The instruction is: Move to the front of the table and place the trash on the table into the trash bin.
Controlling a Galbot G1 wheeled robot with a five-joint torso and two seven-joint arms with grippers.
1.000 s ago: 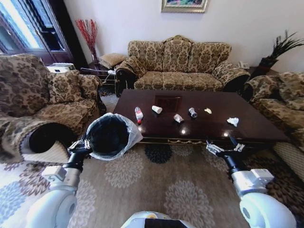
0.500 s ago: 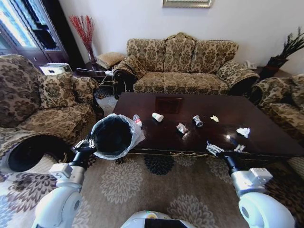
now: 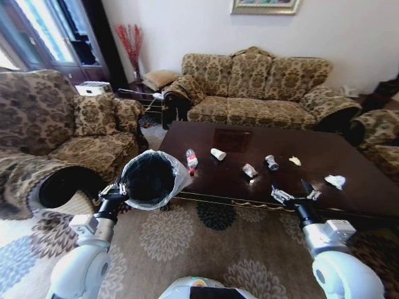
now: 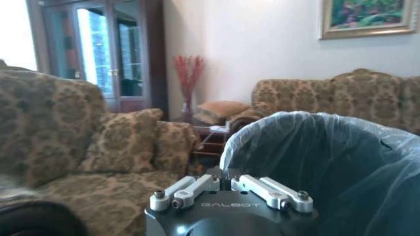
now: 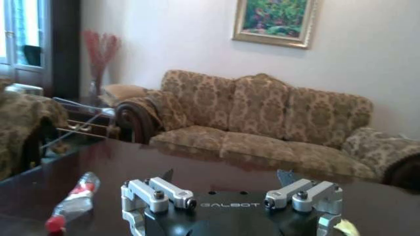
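My left gripper is shut on the rim of the trash bin, a black bin lined with a white bag, and holds it up at the table's near left corner. From the left wrist the trash bin fills the space just past the shut fingers. On the glossy dark table lies the trash: a red-capped bottle, a white paper cup, a crumpled scrap, a small clear cup and white tissues. My right gripper hangs open over the table's front edge, holding nothing. The right wrist view has the bottle lying off to one side of the right gripper.
A patterned sofa stands behind the table, an armchair at the left and another seat at the right. A floral carpet covers the floor between me and the table.
The whole view has shifted: the camera moved closer to the table and the table now sits more to the right. Both grippers keep their poses, the bin still in the left one.
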